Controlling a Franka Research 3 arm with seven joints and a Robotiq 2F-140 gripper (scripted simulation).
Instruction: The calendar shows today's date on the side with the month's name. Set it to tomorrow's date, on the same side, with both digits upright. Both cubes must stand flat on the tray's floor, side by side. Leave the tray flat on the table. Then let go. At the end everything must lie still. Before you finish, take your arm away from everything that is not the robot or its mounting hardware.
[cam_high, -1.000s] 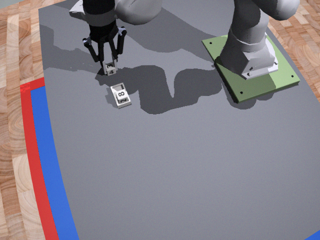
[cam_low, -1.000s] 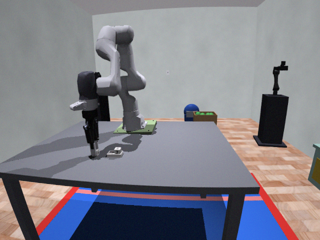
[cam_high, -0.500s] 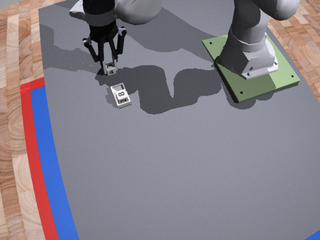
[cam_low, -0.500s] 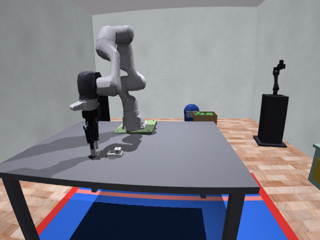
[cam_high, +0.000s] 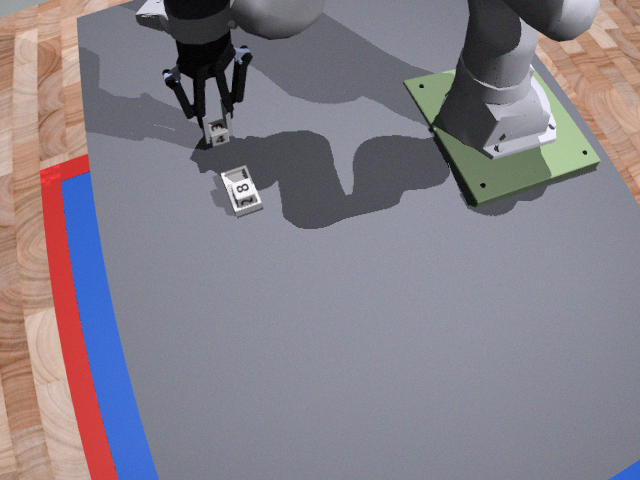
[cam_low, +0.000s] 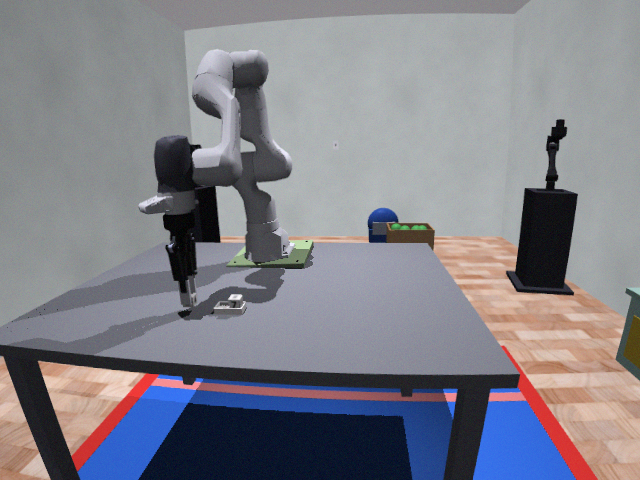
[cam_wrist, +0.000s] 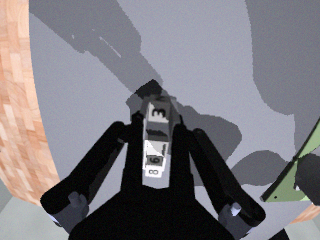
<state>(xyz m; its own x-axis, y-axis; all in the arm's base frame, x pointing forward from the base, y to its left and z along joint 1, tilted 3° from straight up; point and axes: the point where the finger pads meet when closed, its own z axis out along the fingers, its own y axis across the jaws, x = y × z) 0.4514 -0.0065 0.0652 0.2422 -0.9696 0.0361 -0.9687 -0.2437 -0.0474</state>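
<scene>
The hand (cam_high: 216, 121) (cam_low: 189, 297) (cam_wrist: 159, 106) grips a cube (cam_high: 218, 136) (cam_wrist: 158, 112) showing 3 and 4. Beside it, the tray (cam_high: 250, 211) (cam_low: 229, 311) sits on the desk (cam_high: 361, 310) (cam_low: 361, 320) (cam_wrist: 210, 60) with the other cube (cam_high: 242, 188) (cam_low: 235, 299) (cam_wrist: 154, 171), 8 up.

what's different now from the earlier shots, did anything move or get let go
In the exterior view, the upper end of the small black arm in the background has shifted slightly up and left. Nothing has visibly been grasped or let go: the pincer still holds its cube. The tray looks unmoved.
</scene>
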